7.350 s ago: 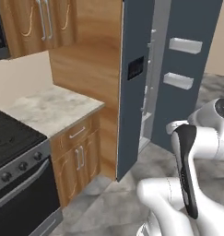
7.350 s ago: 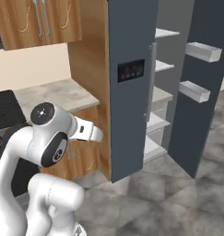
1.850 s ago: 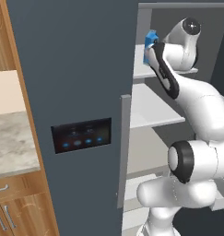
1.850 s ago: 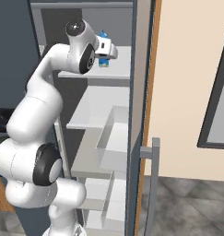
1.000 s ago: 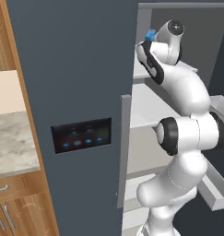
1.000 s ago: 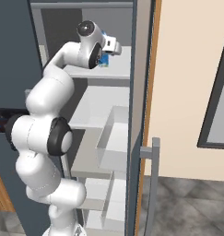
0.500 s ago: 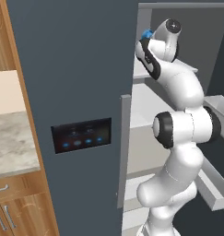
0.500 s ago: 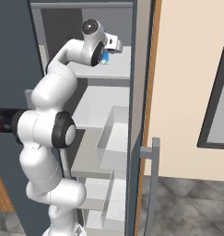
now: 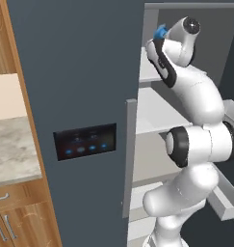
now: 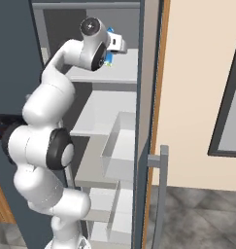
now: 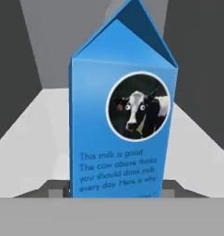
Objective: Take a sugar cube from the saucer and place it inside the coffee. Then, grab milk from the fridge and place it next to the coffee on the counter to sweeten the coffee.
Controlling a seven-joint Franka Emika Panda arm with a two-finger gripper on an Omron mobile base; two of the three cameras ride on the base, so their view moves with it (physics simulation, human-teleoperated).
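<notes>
White arm's reaching up into the tall dark slate-grey fridge (image 9: 80,72), door open, hand at the top pale shelf (image 10: 124,68). The two-finger gripper (image 11: 115,190) is right at the small blue gabled milk carton (image 11: 125,115). In the hand view the carton stands upright on the shelf w/ a round cow picture and dark blue lettering on its front. Two dark finger tips (image 11: 53,189) poke up low at either side of the carton's base, so the carton sits between them. Jaws partway apart; can't tell whether they're actually pressing the carton's sides or just beside it.

From the left base view just a bit of blue carton (image 9: 160,32) peeks out behind the wrist, near the fridge's top. From the right base view a sliver of blue (image 10: 109,57) shows past the hand, on that same upper shelf.

Fridge's black panel with blue lights (image 9: 84,141) sits on the front, long grey vertical handle (image 9: 129,157) just right of it. Light beige marble counter (image 9: 12,152) off to the left, wooden cabinet fronts (image 9: 17,224) under it.
</notes>
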